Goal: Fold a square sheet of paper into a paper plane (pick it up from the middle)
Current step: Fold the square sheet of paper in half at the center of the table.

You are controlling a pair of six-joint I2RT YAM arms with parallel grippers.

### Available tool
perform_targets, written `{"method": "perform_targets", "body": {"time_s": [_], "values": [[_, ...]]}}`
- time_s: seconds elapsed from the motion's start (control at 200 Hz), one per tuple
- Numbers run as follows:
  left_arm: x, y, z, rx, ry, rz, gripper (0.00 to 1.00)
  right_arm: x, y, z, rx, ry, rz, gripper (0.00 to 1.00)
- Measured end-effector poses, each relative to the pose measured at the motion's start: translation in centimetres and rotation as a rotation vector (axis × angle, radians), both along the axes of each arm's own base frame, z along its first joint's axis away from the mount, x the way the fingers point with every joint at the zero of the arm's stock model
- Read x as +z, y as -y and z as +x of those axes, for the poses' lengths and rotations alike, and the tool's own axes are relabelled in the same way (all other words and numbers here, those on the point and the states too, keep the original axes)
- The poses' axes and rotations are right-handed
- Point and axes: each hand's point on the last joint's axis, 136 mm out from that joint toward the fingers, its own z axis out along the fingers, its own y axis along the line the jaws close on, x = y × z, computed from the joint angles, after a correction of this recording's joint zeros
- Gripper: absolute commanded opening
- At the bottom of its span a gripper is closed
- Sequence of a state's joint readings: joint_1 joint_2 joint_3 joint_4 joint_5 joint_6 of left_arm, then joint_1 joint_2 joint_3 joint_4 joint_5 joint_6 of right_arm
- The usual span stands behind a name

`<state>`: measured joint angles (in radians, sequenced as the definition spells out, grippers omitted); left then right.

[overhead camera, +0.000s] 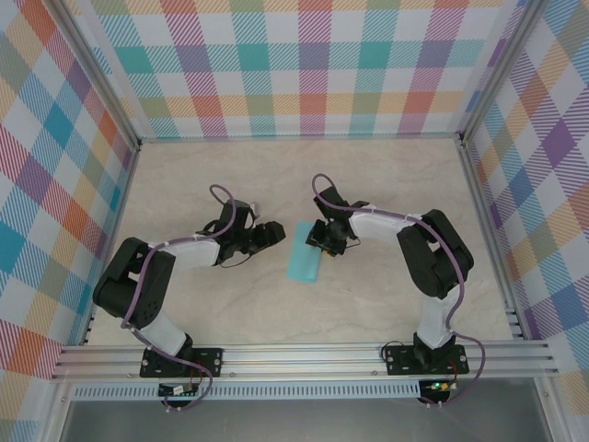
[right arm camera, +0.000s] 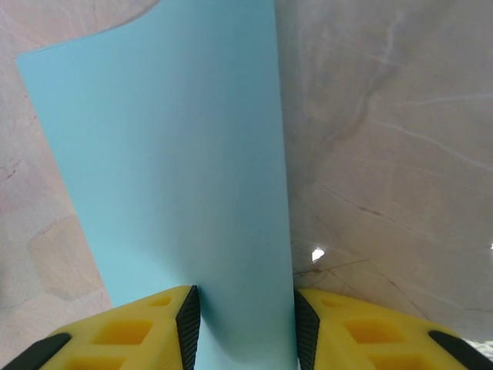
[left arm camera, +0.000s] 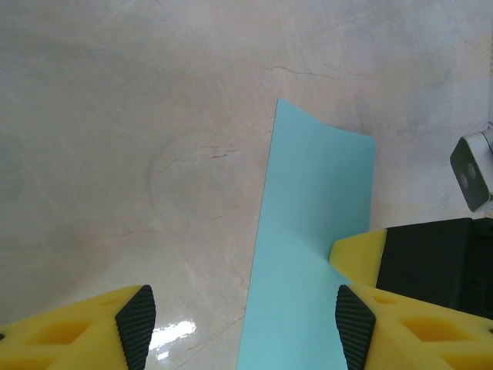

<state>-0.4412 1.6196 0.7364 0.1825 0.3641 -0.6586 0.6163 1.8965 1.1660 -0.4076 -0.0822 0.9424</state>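
The square sheet of paper (overhead camera: 304,265) is turquoise and lies on the table as a long narrow oblong between the two arms; the paper plane is out of view. My right gripper (overhead camera: 323,242) stands over the middle of its right long edge, pointing down. In the right wrist view the right gripper (right arm camera: 246,327) is open, with the sheet (right arm camera: 169,154) flat beneath and between its fingers. My left gripper (overhead camera: 272,234) is just left of the sheet. In the left wrist view it (left arm camera: 245,320) is open astride the sheet's (left arm camera: 316,231) left edge, with the right gripper's yellow fingertip (left arm camera: 360,253) resting on the paper.
The marble-patterned table top (overhead camera: 230,175) is bare around the paper. Checked fabric walls on a metal frame (overhead camera: 304,138) close off the back and both sides. An aluminium rail (overhead camera: 304,354) carries both arm bases at the near edge.
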Motion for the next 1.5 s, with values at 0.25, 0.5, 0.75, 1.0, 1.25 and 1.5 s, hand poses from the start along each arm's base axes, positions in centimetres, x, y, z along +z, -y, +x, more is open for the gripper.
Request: {"method": "perform_targets", "body": {"time_s": [0.25,0.5,0.75,1.0,1.25,1.5], "values": [[-0.1,-0.3,0.3,0.020,0.009,0.019,0.64,-0.1,0.1,0.0,-0.005,-0.004,-0.004,0.39],[-0.2,-0.4,0.3,0.024,0.011,0.024,0.63,-0.3,0.2,-0.1,-0.005,-0.006,-0.007,0.38],[-0.2,-0.4,0.3,0.024,0.011,0.024,0.63,-0.3,0.2,-0.1,-0.006,0.012,0.006,0.37],[-0.2,-0.4,0.3,0.022,0.010,0.022,0.61,-0.3,0.2,-0.2,-0.005,0.031,0.020,0.36],[-0.2,-0.1,0.0,0.005,-0.001,0.009,0.57,-0.3,0.2,-0.1,-0.013,0.029,0.021,0.37],[-0.9,0.7,-0.7,-0.029,-0.033,-0.010,0.52,-0.5,0.3,-0.1,-0.033,0.007,0.010,0.38]]}}
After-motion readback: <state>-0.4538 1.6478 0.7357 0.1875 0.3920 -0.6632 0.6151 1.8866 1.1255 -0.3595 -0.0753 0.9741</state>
